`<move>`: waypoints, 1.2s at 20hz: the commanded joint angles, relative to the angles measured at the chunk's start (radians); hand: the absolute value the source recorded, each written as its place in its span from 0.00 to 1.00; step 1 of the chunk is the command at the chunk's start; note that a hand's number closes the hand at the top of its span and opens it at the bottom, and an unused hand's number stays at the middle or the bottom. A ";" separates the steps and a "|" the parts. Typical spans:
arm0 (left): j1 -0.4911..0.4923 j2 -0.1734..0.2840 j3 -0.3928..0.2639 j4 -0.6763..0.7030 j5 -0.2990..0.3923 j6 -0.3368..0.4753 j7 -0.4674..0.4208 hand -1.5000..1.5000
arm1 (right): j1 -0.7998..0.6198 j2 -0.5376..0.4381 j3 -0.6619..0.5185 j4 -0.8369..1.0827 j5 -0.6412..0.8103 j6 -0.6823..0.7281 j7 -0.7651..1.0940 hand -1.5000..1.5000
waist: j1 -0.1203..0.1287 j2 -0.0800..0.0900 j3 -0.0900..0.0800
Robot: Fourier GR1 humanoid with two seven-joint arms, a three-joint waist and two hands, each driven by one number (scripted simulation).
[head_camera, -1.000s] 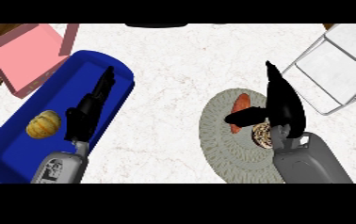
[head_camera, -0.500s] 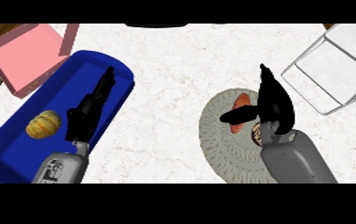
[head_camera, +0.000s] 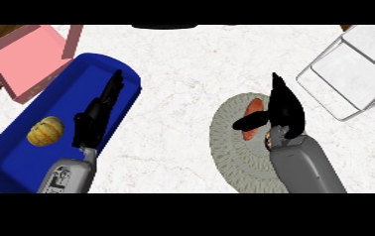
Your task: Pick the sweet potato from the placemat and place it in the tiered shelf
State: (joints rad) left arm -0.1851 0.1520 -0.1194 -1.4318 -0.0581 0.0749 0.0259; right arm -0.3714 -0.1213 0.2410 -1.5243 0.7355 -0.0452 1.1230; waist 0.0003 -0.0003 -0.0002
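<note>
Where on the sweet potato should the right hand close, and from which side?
Across its middle, from above. The sweet potato lies flat on the round placemat, a long orange shape partly hidden under the right hand, whose thumb already crosses it.

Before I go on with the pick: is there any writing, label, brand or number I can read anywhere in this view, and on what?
None can be read.
The left forearm's wrist casing carries small dark marks, too blurred to tell whether they are text.
The blue tray, pink box, round placemat, sweet potato and wire shelf show no lettering.
</note>
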 commanded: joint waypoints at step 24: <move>-0.008 -0.045 0.060 0.002 -0.052 -0.063 0.007 0.50 | 0.005 0.116 -0.157 0.287 0.103 -0.039 -0.157 0.00 | 0.002 0.001 0.000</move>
State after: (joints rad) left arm -0.1672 0.1188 -0.0719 -1.4539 -0.1014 0.0230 0.0260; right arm -0.3242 -0.0180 0.1147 -1.3212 0.8363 -0.0578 0.9959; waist 0.0021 0.0000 0.0001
